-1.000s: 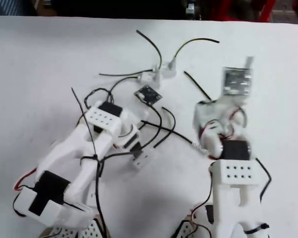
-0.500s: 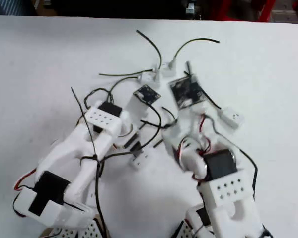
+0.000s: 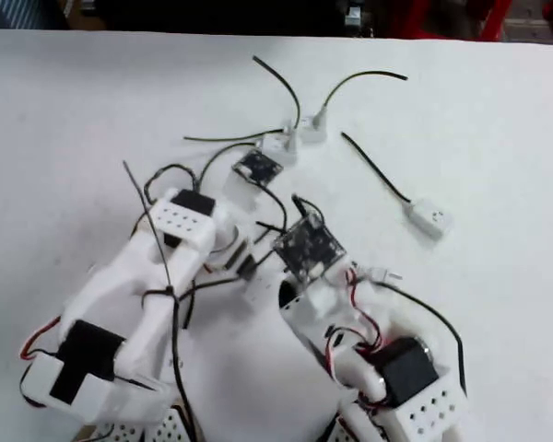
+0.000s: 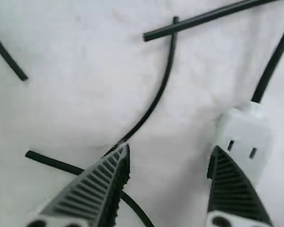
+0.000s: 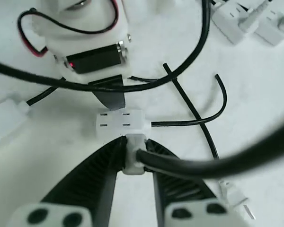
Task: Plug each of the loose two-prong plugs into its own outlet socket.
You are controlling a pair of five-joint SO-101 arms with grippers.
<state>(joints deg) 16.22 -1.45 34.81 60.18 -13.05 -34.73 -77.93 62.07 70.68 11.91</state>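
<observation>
**A:** Where's the plug point(image 5: 134, 161)?

**B:** Mid-table, pinched in the right gripper point(image 5: 134, 144), just at the slotted face of a socket point(image 5: 120, 124). It looks light, hard and slippery, and its stiff cord point(image 5: 189, 165) may twist it.

**A:** Best hold?

**B:** The flat sides, near the cord. The left gripper point(image 4: 168, 163) gapes open beside the socket, which will probably slide unless braced.

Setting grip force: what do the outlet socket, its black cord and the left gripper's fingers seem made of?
Outlet socket: smooth matte white, likely moulded plastic. Cord: smooth black, slightly bowed, probably rubbery insulation. Left gripper fingers: black, ridged, possibly printed plastic.
</observation>
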